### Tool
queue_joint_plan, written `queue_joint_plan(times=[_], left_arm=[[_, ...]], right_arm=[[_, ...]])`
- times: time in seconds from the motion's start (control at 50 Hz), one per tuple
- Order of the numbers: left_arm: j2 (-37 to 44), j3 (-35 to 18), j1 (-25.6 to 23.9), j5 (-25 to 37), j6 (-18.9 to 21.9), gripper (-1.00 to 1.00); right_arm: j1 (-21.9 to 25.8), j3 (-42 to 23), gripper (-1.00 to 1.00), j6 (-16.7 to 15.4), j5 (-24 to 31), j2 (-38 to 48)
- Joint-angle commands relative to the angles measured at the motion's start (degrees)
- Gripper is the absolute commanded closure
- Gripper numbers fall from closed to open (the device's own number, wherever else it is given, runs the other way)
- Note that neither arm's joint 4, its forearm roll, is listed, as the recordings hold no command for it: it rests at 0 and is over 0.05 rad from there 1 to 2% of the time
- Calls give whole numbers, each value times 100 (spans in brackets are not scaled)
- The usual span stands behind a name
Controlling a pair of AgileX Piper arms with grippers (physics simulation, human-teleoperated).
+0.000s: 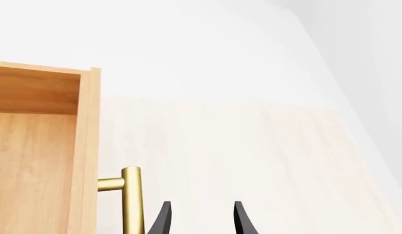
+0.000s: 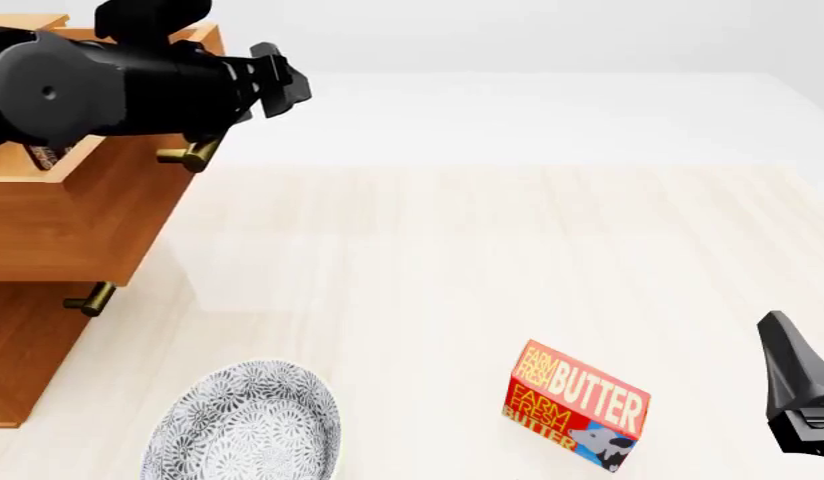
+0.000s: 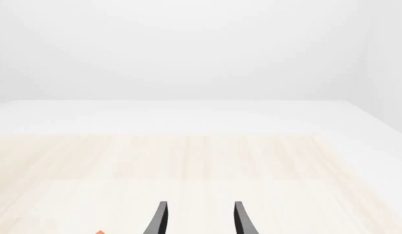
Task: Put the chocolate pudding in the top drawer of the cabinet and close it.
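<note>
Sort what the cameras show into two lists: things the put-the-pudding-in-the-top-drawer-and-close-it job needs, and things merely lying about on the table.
Belongs to the job:
- top drawer, pulled open
- its brass handle
- cabinet
- chocolate pudding, only a dark sliver showing inside the drawer
- left gripper, open, beside the handle

Just lying about:
- butter box
- patterned plate
- right gripper, open, idle

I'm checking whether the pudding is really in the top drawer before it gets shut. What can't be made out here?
- Top drawer contents: front view, the left arm covers most of the inside; only a dark scrap shows, too small to identify.
- Drawer interior: left wrist view, cut off at the edge.
- Left gripper: both views show little; it seems open beside the handle.
- Cabinet: cut off by the front view's edge.
</note>
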Motion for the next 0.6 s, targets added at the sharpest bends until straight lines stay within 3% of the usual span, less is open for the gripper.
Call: queue_joint_plan(times=[0.02,0.6], left_arm=[[208,166,161,25,-148,-100],[243,68,352,175,36,-100]], right_arm=[[0,0,-100,0,0,0],[0,0,-100,0,0,0]])
